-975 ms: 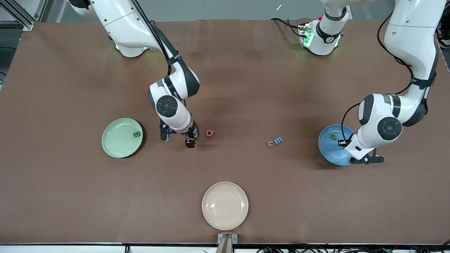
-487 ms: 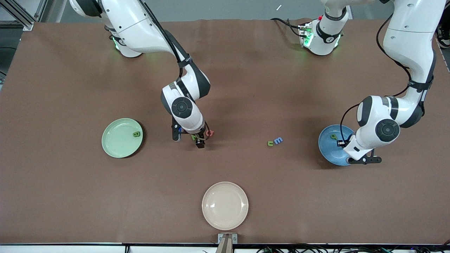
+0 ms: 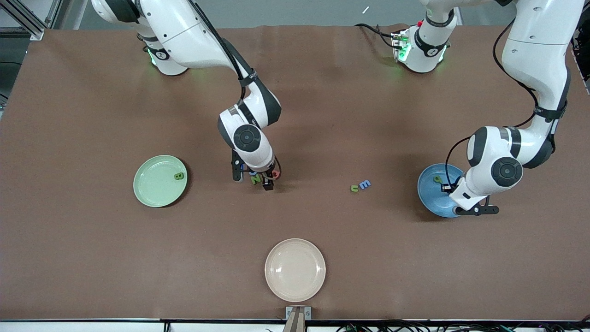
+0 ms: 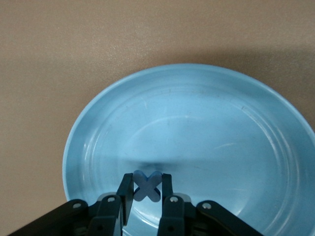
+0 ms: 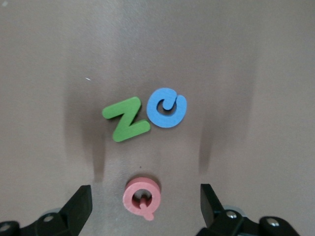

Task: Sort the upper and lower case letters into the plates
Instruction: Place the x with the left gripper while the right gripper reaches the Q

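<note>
Nearest the front camera on the brown desk (image 3: 92,258) lies the cream plate (image 3: 295,269), bare; farther up, toward the right arm's end, the pale green plate (image 3: 160,180) holds a small dark-green B (image 3: 178,175) near its rim. Toward the left arm's end sits the blue plate (image 3: 435,190), round and shallow, with a green q (image 3: 437,179) lying in it; the left tool (image 4: 147,192) hangs over this plate, its fingers pinched on a blue x (image 4: 147,186), a flat cross held upright between them. Between the plates a green u (image 3: 354,187) and a blue m (image 3: 364,184) lie touching, side by side, in a row slanting slightly away from the camera. At mid-desk the right tool (image 5: 146,206) is low with its fingers spread wide, the pink-red Q (image 5: 142,196) flat between them and ungripped, its tail toward the tool; just past it lie the green N (image 5: 125,119) and blue G (image 5: 167,107), flat and touching.
</note>
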